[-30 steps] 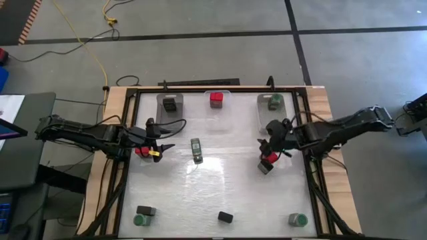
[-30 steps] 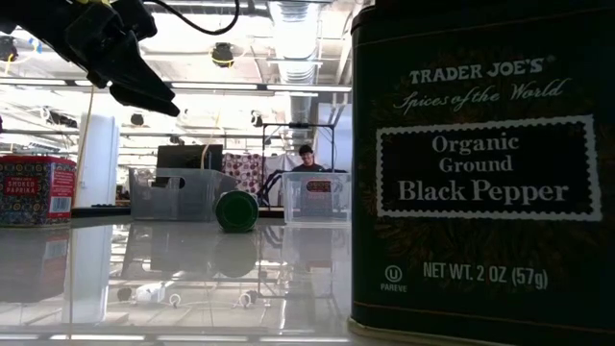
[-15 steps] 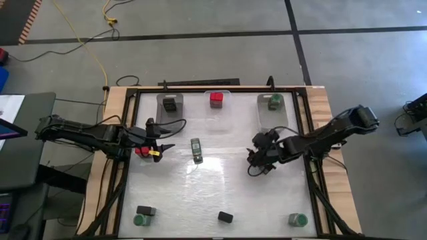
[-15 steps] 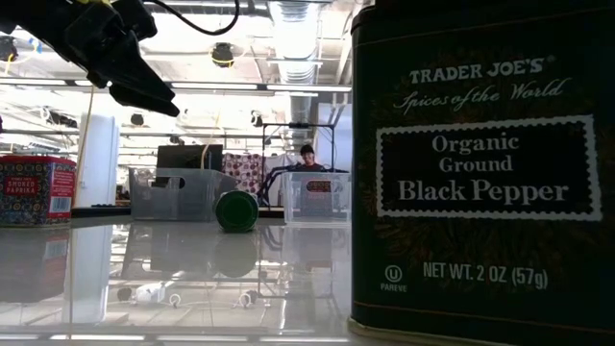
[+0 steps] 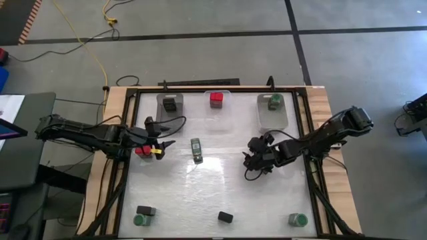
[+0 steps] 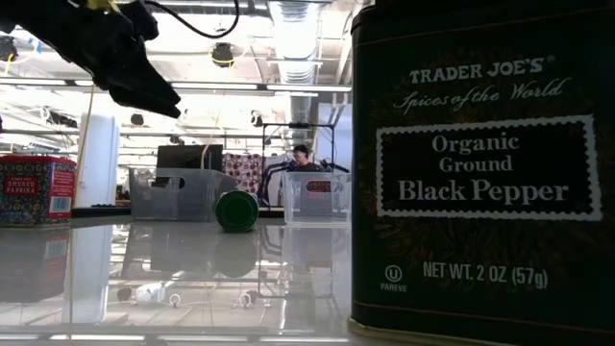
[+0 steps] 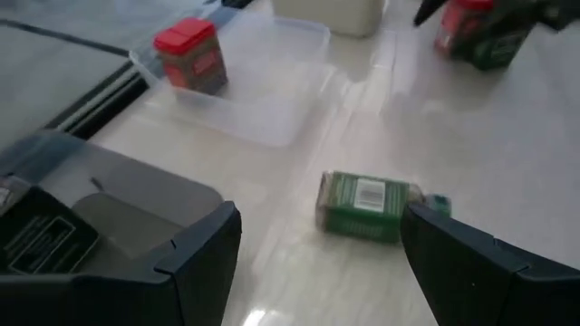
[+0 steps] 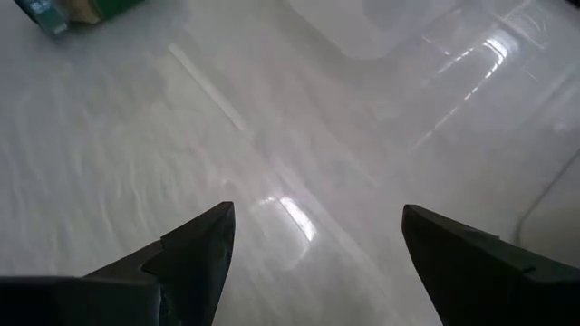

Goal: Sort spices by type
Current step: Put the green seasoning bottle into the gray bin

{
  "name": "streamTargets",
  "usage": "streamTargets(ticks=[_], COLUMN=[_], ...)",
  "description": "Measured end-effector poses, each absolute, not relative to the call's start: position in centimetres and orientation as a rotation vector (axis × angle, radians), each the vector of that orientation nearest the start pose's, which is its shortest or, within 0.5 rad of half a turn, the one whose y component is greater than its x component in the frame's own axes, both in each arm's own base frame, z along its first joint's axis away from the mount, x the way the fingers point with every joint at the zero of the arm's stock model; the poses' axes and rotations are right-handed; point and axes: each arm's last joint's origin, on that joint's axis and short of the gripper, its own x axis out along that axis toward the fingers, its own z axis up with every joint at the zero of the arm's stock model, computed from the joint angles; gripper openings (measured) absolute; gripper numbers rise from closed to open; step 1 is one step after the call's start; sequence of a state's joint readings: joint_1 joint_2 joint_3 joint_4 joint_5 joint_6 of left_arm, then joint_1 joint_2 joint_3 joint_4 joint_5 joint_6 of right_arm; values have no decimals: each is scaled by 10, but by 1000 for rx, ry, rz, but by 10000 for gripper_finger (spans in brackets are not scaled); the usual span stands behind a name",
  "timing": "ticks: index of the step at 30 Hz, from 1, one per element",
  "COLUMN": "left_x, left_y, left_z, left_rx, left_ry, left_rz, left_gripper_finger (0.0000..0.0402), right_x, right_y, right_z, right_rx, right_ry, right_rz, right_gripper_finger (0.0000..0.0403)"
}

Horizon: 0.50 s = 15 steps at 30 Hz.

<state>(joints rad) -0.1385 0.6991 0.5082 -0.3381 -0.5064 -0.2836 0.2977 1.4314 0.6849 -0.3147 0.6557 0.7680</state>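
Ideally the empty, wide-open right gripper (image 5: 251,162) descends squarely over the toppled green jar (image 5: 195,149) mid-table.

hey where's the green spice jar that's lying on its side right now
In the high view the tipped green jar lies on the table just left of centre, below the middle bin, between the left gripper and the right gripper.
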Motion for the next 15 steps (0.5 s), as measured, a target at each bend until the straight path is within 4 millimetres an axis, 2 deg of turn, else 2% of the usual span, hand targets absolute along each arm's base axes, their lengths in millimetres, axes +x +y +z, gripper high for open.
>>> streamTargets(ticks=[5,15], left_x=[167,205], left_y=[-15,-30], left_z=[242,267], left_rx=[-96,-47], left_ry=[494,525], left_rz=[407,419], left_gripper_finger=[290,290], right_x=[241,240], right_y=[55,55], right_z=[169,171], right_rx=[191,194], right_ry=[741,739], right_rz=[-626,-623], right_gripper_finger=[345,345])
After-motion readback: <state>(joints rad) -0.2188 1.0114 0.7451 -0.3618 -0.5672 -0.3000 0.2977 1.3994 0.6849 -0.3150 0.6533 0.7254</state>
